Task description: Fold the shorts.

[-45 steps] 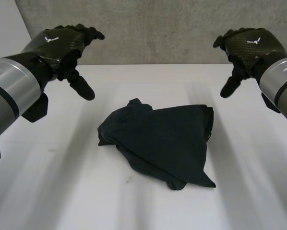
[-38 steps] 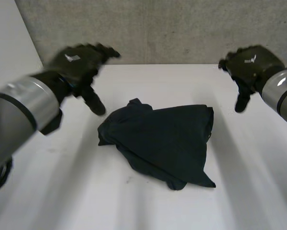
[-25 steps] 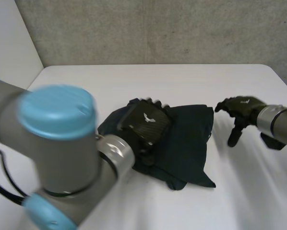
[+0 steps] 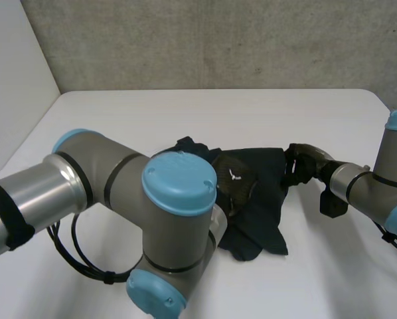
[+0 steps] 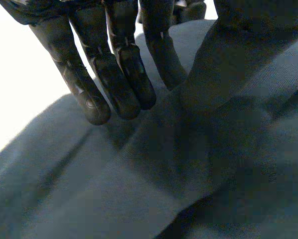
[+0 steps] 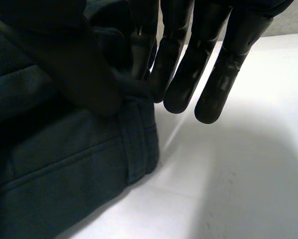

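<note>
The dark navy shorts point(image 4: 268, 203) lie crumpled in the middle of the white table point(image 4: 185, 113). My left hand point(image 4: 236, 183) is down on the middle of the shorts. In the left wrist view its fingers point(image 5: 120, 74) and thumb squeeze a raised ridge of the cloth point(image 5: 139, 189). My right hand point(image 4: 303, 163) is at the right edge of the shorts. In the right wrist view its thumb and fingers point(image 6: 189, 64) pinch the seamed hem point(image 6: 136, 144) there. My left arm point(image 4: 178, 199) crosses in front and hides the left part of the shorts.
A grey concrete wall point(image 4: 218, 40) runs behind the table's far edge. Bare white tabletop point(image 6: 238, 174) lies to the right of the shorts and beyond them.
Both hands dropped from high over the table onto the shorts. The left arm swung across the front and its hand closed on the middle; the right hand closed on the right edge.
</note>
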Action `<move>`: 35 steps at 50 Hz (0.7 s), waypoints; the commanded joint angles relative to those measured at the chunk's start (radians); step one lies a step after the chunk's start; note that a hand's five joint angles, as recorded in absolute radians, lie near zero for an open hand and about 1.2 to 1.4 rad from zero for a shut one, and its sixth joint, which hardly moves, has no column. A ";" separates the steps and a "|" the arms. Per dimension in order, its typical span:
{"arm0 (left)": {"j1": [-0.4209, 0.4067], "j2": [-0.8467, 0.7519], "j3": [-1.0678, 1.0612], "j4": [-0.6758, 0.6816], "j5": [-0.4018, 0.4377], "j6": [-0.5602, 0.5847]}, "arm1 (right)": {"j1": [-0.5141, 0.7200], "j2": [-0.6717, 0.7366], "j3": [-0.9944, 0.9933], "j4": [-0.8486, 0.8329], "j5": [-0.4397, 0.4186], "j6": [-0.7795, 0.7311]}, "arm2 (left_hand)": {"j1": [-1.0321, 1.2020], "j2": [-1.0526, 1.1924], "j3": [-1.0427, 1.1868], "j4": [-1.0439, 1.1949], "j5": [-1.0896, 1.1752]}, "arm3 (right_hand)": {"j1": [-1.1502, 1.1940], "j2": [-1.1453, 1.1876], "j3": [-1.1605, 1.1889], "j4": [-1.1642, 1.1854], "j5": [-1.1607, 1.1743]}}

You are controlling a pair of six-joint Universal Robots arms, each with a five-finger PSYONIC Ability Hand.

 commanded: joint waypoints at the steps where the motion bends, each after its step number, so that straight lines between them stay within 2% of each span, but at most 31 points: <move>1: 0.082 0.097 0.089 0.005 -0.079 0.003 | 0.044 -0.019 -0.101 -0.010 0.007 -0.006 | 0.252 0.206 0.211 0.205 0.260 | 0.465 0.225 0.221 0.216 0.268; 4: 0.157 0.162 0.161 0.014 -0.076 0.004 | 0.076 -0.053 -0.219 -0.017 0.044 -0.035 | 0.252 0.206 0.211 0.205 0.260 | 0.465 0.225 0.221 0.216 0.268; 7: 0.239 0.205 0.262 0.025 -0.085 -0.003 | 0.098 -0.097 -0.336 -0.051 0.128 -0.078 | 0.252 0.206 0.211 0.205 0.260 | 0.465 0.225 0.221 0.216 0.268; 8: 0.266 0.214 0.313 0.029 -0.088 -0.009 | 0.110 -0.125 -0.380 -0.095 0.175 -0.109 | 0.252 0.206 0.211 0.205 0.260 | 0.465 0.225 0.221 0.216 0.268; 12: 0.305 0.238 0.386 0.055 -0.094 -0.040 | 0.157 -0.210 -0.417 -0.244 0.229 -0.199 | 0.252 0.206 0.211 0.205 0.260 | 0.465 0.225 0.221 0.216 0.268; 16: 0.364 0.298 0.356 0.074 -0.103 -0.115 | 0.216 -0.275 -0.390 -0.332 0.211 -0.267 | 0.252 0.206 0.211 0.205 0.260 | 0.465 0.225 0.221 0.216 0.268; 19: 0.406 0.315 0.292 0.077 -0.097 -0.155 | 0.243 -0.298 -0.338 -0.314 0.193 -0.294 | 0.252 0.206 0.211 0.205 0.260 | 0.465 0.225 0.221 0.216 0.268; 28: 0.501 0.308 -0.028 0.066 -0.074 -0.241 | 0.305 -0.378 0.050 -0.225 0.151 -0.414 | 0.252 0.206 0.211 0.205 0.260 | 0.465 0.225 0.221 0.216 0.268; 35: 0.573 0.242 -0.300 0.060 -0.013 -0.289 | 0.412 -0.326 0.306 -0.215 -0.007 -0.621 | 0.221 0.174 0.179 0.174 0.229 | 0.465 0.225 0.221 0.216 0.268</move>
